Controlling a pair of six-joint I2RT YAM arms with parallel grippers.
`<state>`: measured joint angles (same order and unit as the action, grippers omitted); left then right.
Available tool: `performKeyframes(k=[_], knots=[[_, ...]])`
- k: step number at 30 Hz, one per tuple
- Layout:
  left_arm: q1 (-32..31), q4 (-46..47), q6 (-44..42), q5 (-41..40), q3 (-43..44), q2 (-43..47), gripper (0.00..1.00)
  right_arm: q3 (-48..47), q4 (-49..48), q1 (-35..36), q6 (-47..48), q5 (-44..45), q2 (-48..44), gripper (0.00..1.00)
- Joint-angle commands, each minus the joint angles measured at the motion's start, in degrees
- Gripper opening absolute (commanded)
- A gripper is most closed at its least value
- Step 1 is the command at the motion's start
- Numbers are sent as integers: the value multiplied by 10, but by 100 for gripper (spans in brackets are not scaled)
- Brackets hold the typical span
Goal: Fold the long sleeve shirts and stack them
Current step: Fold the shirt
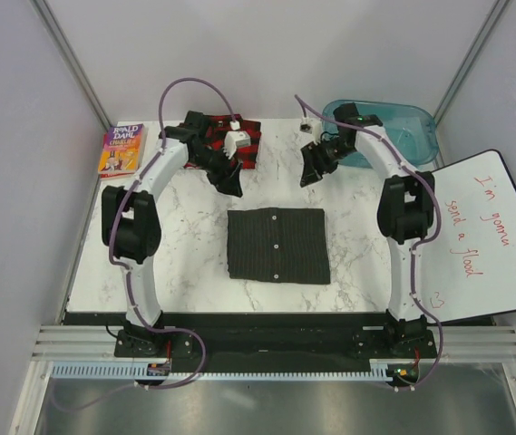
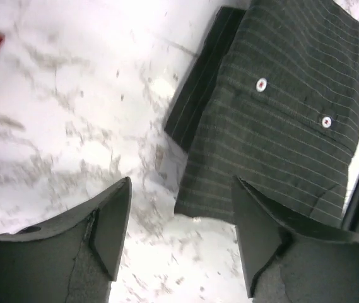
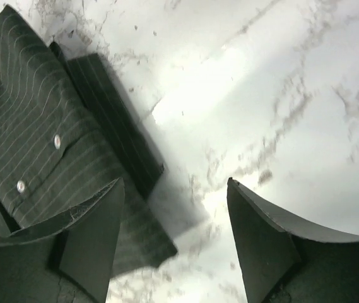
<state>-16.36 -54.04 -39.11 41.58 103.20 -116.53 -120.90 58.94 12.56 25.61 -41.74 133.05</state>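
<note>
Pinstripe shirt point(image 1: 278, 245) sits folded at the middle of the counter point(image 1: 185, 254), plaid shirt point(image 1: 252, 136) folded flat at the far edge near the left corner. Both sets of jaws hang open, empty. Plaid looks light and floppy, so I'd pinch its shoulders or hem corners.

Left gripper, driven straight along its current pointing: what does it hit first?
Likely the marble table, right at the edge of the folded charcoal shirt; one finger of the open left gripper might catch fabric. Depth is unclear.
</note>
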Motion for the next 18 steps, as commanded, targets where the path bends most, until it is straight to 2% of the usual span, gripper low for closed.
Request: performKeyframes(k=[1, 7, 14, 16, 18], knots=[[28, -32, 140, 79, -18, 3, 99, 51, 31, -9, 51, -18, -75, 74], [36, -32, 163, 79, -14, -41, 99, 132, 36, -8, 109, -12, -86, 75], [37, -29, 167, 50, -46, -66, 90, 178, 37, -6, 153, 6, -83, 78], [36, -30, 164, 43, -62, -68, 89, 182, 43, -7, 164, 9, -79, 77], [37, -28, 157, 39, -70, -68, 86, 189, 50, -5, 179, 10, -79, 72]])
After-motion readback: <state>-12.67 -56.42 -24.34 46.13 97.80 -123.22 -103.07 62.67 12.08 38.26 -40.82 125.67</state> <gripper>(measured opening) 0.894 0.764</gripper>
